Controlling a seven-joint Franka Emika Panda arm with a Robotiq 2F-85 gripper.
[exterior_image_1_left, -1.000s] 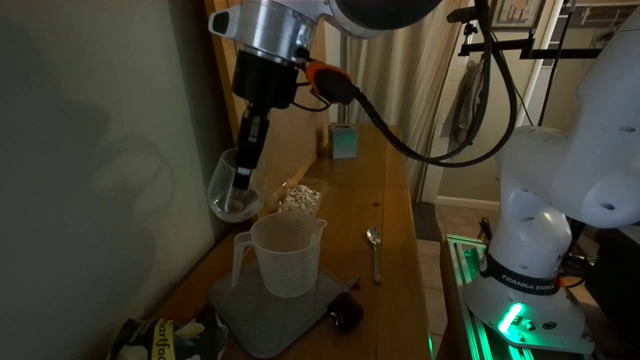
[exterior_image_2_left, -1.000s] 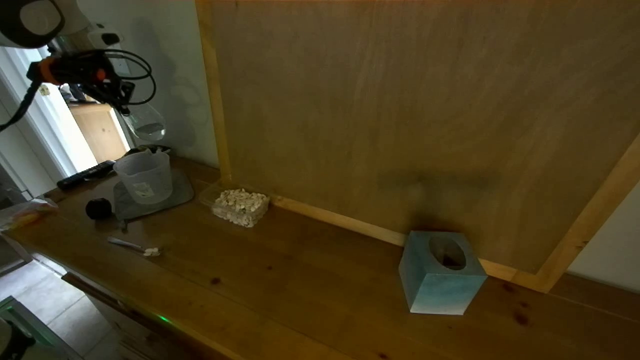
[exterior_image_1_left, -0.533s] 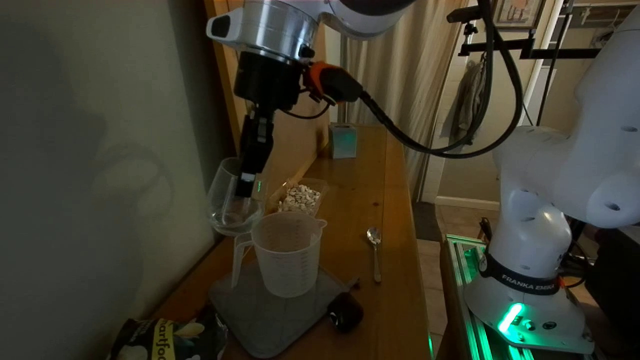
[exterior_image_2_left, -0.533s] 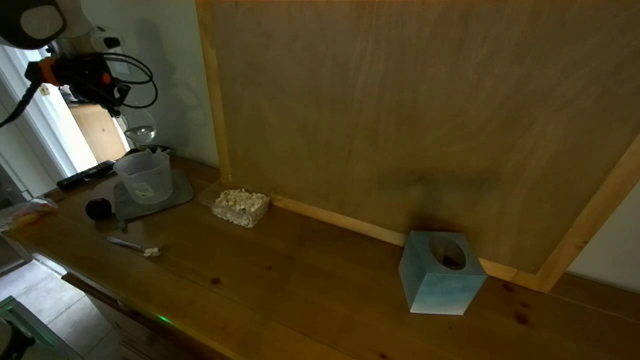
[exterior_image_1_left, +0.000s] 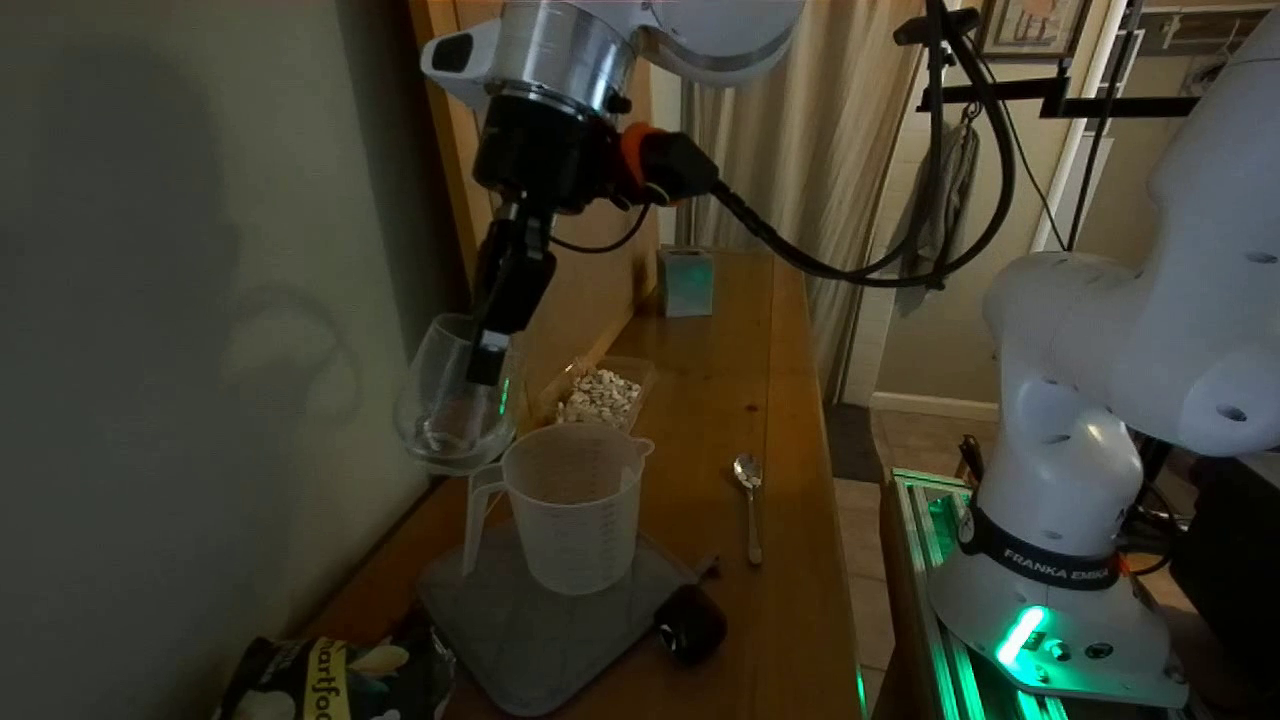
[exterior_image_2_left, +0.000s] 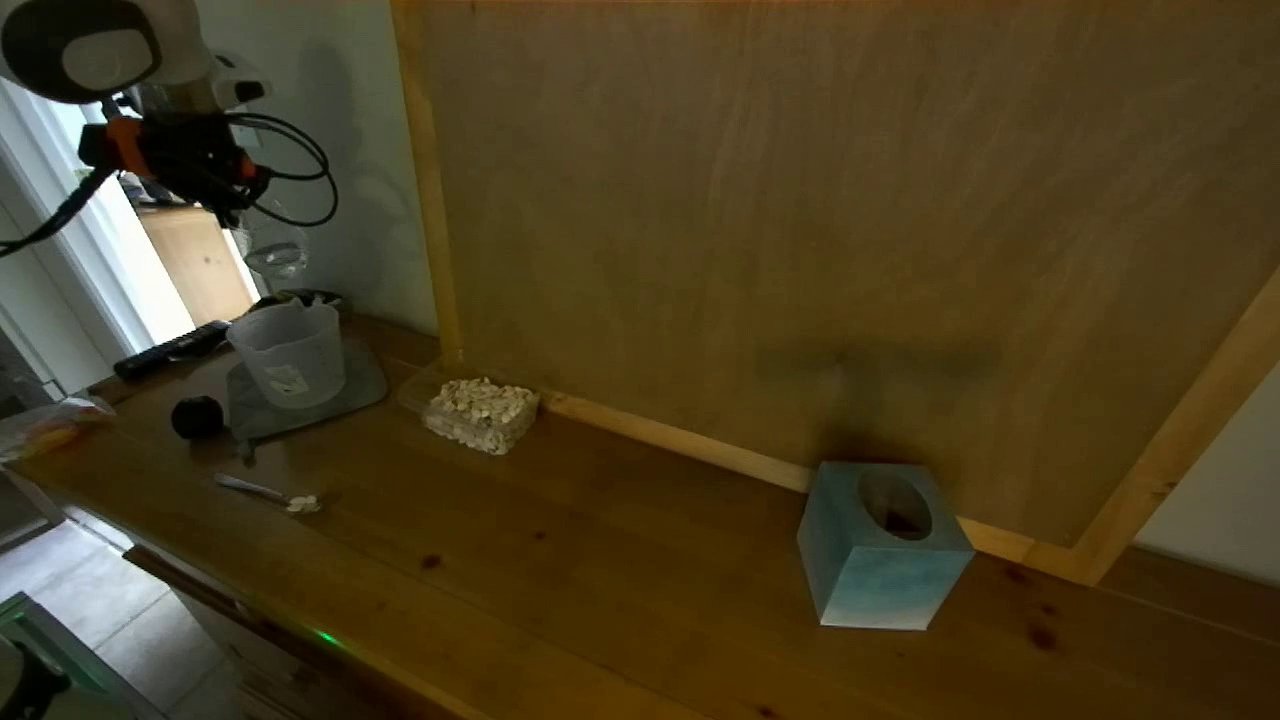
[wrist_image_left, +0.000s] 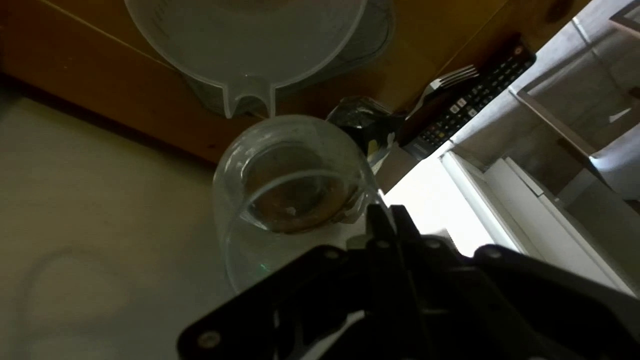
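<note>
Holding one glass (exterior_image_1_left: 440, 410); one jug (exterior_image_1_left: 577, 520) near

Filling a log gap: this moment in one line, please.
claw: shut on clear glass; glass: aloft; measuring jug: upright on gray mat

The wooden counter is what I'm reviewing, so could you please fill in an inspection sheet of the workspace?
Surface: wooden counter, with dark knots.
Job's things: stemless wine glass, held in the air near a measuring jug on a grey mat.
Clutter: spoon with pale flakes, clear tub of similar flakes, remote control, fork, Smartfood bag, blue tissue box.
Fingers: closed on the glass near its rim.
Cables: black cable hangs in a loop from the arm.
Surroundings: curtain, towel, framed picture.
</note>
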